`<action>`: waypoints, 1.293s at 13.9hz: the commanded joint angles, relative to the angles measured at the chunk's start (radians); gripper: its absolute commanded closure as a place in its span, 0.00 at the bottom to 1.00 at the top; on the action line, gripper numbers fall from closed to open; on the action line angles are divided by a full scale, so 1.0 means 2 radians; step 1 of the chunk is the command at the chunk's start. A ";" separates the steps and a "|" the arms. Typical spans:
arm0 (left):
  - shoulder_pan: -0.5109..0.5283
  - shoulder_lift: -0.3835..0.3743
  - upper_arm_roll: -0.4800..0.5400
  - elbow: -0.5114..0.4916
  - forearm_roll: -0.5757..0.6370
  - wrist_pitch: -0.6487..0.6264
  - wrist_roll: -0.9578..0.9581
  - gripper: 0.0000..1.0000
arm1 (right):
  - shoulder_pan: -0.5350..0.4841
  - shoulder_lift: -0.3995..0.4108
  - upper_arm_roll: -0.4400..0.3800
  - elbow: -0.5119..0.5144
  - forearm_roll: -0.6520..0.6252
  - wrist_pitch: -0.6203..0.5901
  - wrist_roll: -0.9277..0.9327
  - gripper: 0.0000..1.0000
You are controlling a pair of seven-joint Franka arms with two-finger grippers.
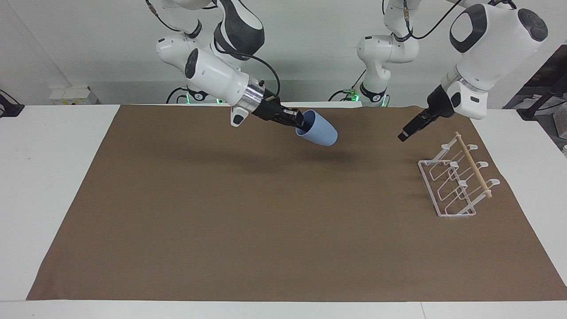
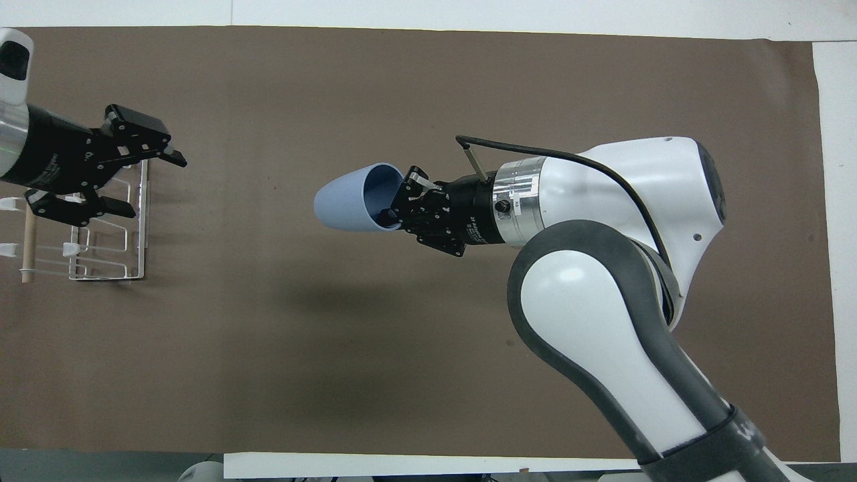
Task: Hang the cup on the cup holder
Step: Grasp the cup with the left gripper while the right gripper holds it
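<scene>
Brown mat covers the worktop (image 1: 66,146). The right tool (image 1: 296,122) grips the cup (image 1: 316,129) by its rim, tipped sideways in the air over the mat's middle. The cup holder (image 1: 456,181) sits at the left arm's end, with the left tool (image 2: 127,167) open above it. Best bet: line the mouth up with a prong before lowering.

White table (image 1: 53,177); brown mat (image 1: 266,221) covers most of it. Rack (image 1: 456,179) stands on mat, toward left arm's end.

white arms (image 1: 212,77), dark joints, black cables
</scene>
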 commanded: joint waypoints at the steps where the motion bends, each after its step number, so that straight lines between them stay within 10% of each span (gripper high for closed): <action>1: -0.051 -0.028 0.002 -0.062 -0.047 0.085 -0.151 0.00 | 0.010 -0.002 -0.001 -0.011 0.022 0.011 0.007 1.00; 7: -0.095 -0.029 0.002 -0.081 -0.128 0.105 -0.311 0.00 | 0.039 0.007 -0.001 -0.021 0.077 0.065 0.010 1.00; 18: -0.124 -0.024 0.002 -0.116 -0.146 0.163 -0.330 0.01 | 0.039 0.007 -0.001 -0.021 0.077 0.064 0.010 1.00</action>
